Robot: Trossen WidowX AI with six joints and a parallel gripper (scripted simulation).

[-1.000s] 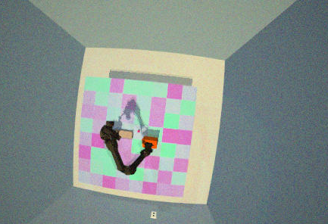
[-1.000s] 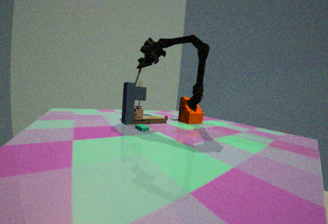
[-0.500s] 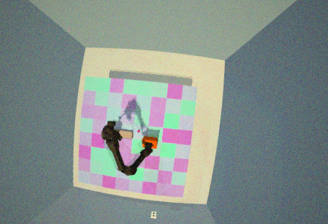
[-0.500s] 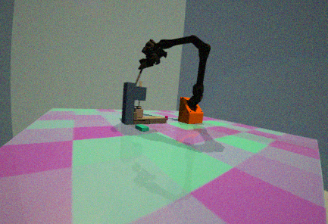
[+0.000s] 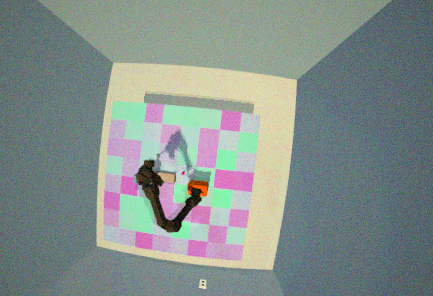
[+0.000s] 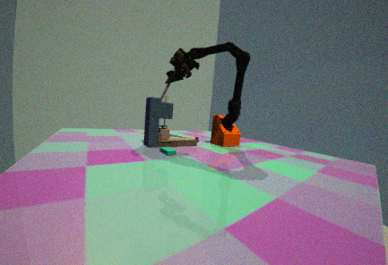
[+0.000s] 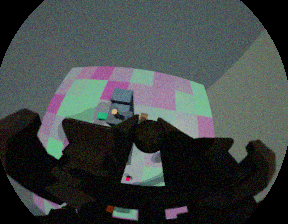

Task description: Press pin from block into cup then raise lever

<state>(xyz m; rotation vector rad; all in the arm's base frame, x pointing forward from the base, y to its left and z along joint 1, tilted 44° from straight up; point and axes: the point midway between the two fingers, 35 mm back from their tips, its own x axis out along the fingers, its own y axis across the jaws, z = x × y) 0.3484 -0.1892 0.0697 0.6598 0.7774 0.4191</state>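
Below your gripper point(image 5: 141, 176) point(image 6: 168, 81) point(image 7: 147, 119): green slab point(image 6: 168, 151) point(image 7: 102, 116) | baseward of it: small red piece point(image 5: 183, 173) point(image 6: 197, 140) point(image 7: 128, 178) | well away: wall outlet point(image 5: 202, 284)

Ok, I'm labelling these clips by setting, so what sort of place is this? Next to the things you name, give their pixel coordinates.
Probably a robot test area: an arm on an orange base point(image 5: 192, 184) point(image 6: 219, 134), a small lever press point(image 6: 151, 121) point(image 7: 123, 95), and a patchwork-coloured surface point(image 5: 232, 180) point(image 6: 130, 183) point(image 7: 165, 90) between plain walls.
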